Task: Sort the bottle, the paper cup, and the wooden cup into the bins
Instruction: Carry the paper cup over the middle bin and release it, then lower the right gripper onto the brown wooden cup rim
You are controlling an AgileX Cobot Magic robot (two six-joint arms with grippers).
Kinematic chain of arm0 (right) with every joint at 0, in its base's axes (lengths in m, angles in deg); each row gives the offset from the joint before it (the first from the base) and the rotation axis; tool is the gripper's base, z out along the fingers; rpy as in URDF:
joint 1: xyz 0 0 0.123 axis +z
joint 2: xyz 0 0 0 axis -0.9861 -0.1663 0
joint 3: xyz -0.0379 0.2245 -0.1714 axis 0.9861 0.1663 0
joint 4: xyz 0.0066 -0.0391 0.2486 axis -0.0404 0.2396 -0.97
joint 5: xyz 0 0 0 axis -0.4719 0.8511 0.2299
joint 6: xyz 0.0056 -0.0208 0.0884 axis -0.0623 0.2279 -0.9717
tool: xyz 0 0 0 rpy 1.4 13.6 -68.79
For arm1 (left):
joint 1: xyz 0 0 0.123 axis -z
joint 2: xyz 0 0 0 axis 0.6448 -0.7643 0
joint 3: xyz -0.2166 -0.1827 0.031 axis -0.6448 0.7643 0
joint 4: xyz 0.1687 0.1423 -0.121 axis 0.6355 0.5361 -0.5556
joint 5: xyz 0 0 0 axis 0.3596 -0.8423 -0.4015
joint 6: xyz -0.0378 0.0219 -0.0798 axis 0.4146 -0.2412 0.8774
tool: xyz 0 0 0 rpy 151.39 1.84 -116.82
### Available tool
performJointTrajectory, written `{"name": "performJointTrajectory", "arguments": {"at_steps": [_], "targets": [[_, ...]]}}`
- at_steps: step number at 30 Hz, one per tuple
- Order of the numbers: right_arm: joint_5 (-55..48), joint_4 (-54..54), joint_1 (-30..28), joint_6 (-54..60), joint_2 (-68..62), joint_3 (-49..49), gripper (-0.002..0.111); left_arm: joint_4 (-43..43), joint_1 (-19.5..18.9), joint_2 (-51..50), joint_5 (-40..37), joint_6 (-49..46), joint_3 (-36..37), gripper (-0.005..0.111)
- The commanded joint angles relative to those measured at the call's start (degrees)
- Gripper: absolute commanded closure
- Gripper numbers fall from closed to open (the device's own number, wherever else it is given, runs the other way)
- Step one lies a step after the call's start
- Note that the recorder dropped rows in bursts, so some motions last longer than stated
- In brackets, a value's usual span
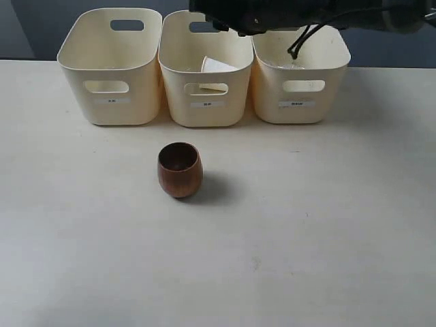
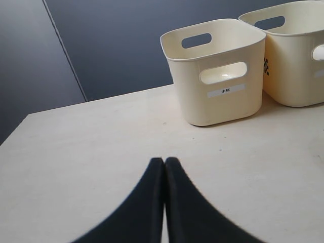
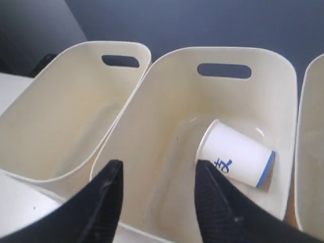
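The wooden cup (image 1: 180, 170) stands upright on the table in front of the bins, apart from both grippers. The paper cup (image 3: 238, 154) lies on its side inside the middle bin (image 3: 167, 152), and its white edge (image 1: 216, 66) shows in the exterior view. My right gripper (image 3: 158, 169) hangs open and empty over that middle bin (image 1: 204, 102). A faint clear shape (image 1: 281, 65) inside the right bin (image 1: 300, 88) may be the bottle; I cannot tell for sure. My left gripper (image 2: 164, 161) is shut on nothing, high over bare table.
The left bin (image 1: 112, 75) looks empty in the right wrist view (image 3: 66, 121). My right arm (image 1: 286, 13) and its cable cross above the middle and right bins. The left wrist view shows the left bin (image 2: 217, 71) and part of its neighbour (image 2: 298, 55).
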Motion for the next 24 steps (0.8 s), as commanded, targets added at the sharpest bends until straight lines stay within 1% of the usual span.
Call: {"name": "performJointTrajectory", "arguments": {"at_steps": [1, 8, 11, 15, 16, 19, 20, 24], "targets": [[-10.06, 3.92, -0.28, 0.42, 2.14, -0.31, 0.064, 0.0, 0.18, 0.28, 0.32, 0.11, 0.07, 0.107], [-19.24, 3.1, -0.18, 1.07, 2.14, -0.31, 0.064, 0.0, 0.18, 0.28, 0.32, 0.11, 0.07, 0.107], [-24.69, 0.36, -0.18, 2.04, 2.14, -0.31, 0.064, 0.0, 0.18, 0.28, 0.32, 0.11, 0.07, 0.107], [-28.81, -3.85, -0.18, 6.35, 1.23, 0.08, 0.063, 0.0, 0.18, 0.28, 0.32, 0.11, 0.07, 0.107], [-28.92, -5.4, -0.18, 7.28, 1.21, 0.39, 0.059, 0.0, 0.18, 0.28, 0.32, 0.11, 0.07, 0.107], [-28.97, -10.13, -0.18, 10.99, 1.12, 2.23, 0.033, 0.0, 0.18, 0.28, 0.32, 0.11, 0.07, 0.107], [-29.17, -10.24, -0.18, 10.99, 1.12, 2.23, 0.031, 0.0, 0.18, 0.28, 0.32, 0.11, 0.07, 0.107], [-30.94, -11.56, -0.18, 10.99, 1.12, 2.23, 0.031, 0.0, 0.18, 0.28, 0.32, 0.11, 0.07, 0.107]]}}
